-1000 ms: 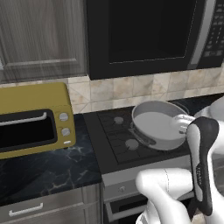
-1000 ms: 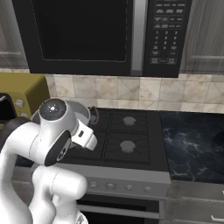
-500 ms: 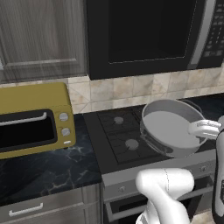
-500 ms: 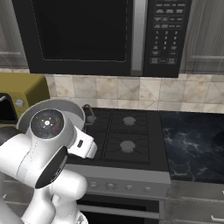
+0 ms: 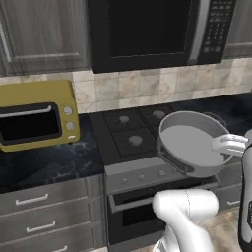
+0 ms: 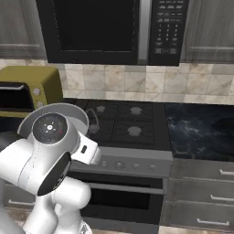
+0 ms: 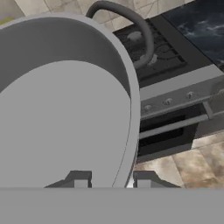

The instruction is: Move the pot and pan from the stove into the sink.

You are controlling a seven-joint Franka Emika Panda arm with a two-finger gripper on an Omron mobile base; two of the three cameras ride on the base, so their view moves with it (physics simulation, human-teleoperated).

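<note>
Pot (image 5: 194, 144) is gripped at its rim by the claw (image 7: 107, 179), tilted, lifted off the stove (image 5: 133, 135). Carry step judged underway. Transport to the sink is called for next.

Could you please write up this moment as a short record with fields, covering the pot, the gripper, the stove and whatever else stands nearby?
pot: grey metal pot, lifted clear of the burners and tilted, out over the stove's front edge
gripper: gripper shut on the pot's rim, one finger inside the wall, one outside
stove: black stove, four burners bare, no cookware on the grates
toaster oven: yellow toaster oven on the dark counter beside the stove
microwave: black microwave mounted above the stove
pan, sink: cannot tell
</note>
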